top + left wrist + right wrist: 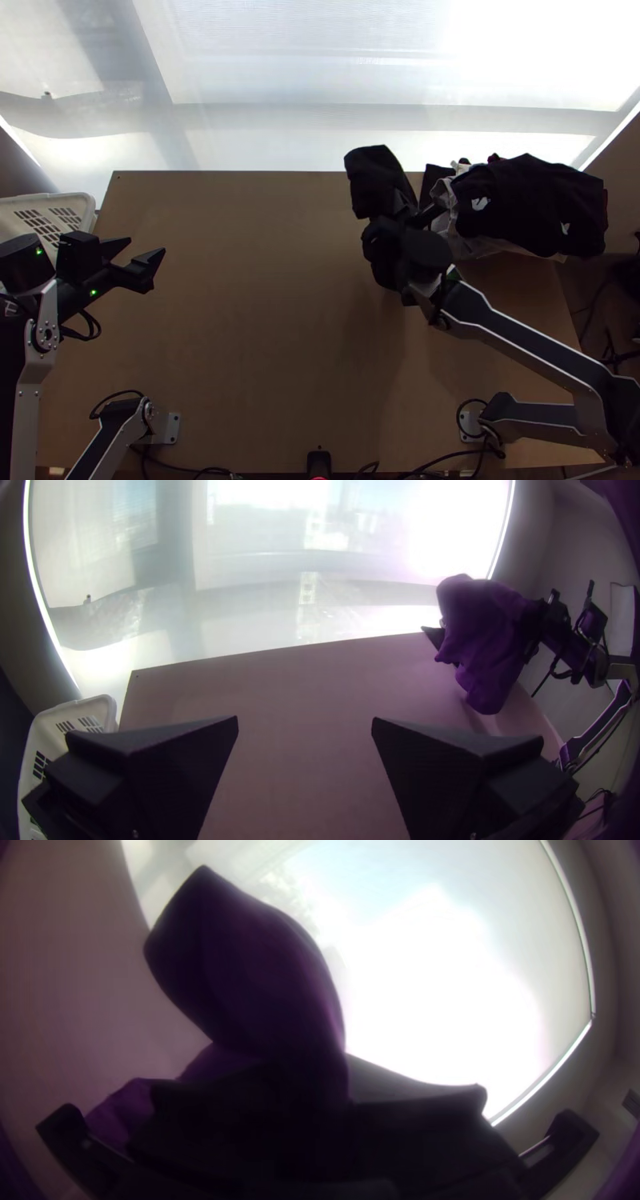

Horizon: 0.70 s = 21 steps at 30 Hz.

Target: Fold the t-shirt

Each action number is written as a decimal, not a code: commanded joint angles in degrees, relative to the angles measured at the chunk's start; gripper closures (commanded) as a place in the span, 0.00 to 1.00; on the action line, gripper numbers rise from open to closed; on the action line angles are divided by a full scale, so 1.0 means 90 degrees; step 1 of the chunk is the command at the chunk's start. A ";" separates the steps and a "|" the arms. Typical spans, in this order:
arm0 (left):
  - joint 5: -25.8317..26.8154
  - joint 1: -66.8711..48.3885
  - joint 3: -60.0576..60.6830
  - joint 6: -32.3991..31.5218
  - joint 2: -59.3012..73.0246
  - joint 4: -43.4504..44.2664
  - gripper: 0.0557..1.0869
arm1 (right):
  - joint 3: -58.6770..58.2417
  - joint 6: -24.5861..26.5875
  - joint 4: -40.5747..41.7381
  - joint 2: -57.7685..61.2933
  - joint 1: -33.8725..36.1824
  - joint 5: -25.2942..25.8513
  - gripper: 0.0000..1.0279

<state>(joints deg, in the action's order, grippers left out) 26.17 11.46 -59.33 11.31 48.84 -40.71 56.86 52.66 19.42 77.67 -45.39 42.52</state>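
While the right gripper (348,1099) clenches the bunched shirt (374,180) aloft near the tabletop's (240,320) far edge, probably to separate it from the pile (528,200) at the far right corner, the left gripper (305,718) hangs empty, fingers parted, near the left edge.

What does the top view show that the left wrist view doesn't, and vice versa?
The top view adds light cloth heaped under dark clothes, and small metal plates on the table.

The left wrist view adds a pale panel beyond the right arm.

Both show the window, the white basket, the left gripper, open, and dark cloth held up by the right arm.
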 commanded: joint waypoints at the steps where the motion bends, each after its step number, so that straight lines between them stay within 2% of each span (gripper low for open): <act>1: -0.0262 0.0045 -0.0107 -0.0085 -0.0134 -0.0526 0.05 | 0.1221 0.0008 -0.0097 -0.0476 0.1234 -0.0994 0.97; 6: -0.0428 0.0074 -0.0097 -0.0046 -0.0466 -0.1131 0.05 | 0.2374 -0.0647 -0.0576 -0.0036 0.2211 -0.1541 0.97; 10: -0.0516 0.0172 0.0079 0.0003 -0.0749 -0.1453 0.05 | 0.3506 -0.1721 -0.1699 0.0394 0.2836 -0.1883 0.97; 14: -0.0594 0.0259 0.0196 0.0062 -0.0886 -0.1610 0.05 | 0.4278 -0.2346 -0.2431 0.0745 0.3158 -0.2283 0.97; 18: -0.0633 0.0347 0.0430 0.0120 -0.1013 -0.1619 0.05 | 0.5381 -0.3479 -0.3750 0.1292 0.3617 -0.3016 0.97; 21: -0.0730 0.0367 0.0547 0.0149 -0.1110 -0.1639 0.05 | 0.6006 -0.4025 -0.4296 0.1673 0.3842 -0.3299 0.97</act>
<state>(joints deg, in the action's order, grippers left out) 20.71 13.93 -56.77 11.88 40.95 -54.43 97.54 27.75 -7.05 86.00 -16.60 19.46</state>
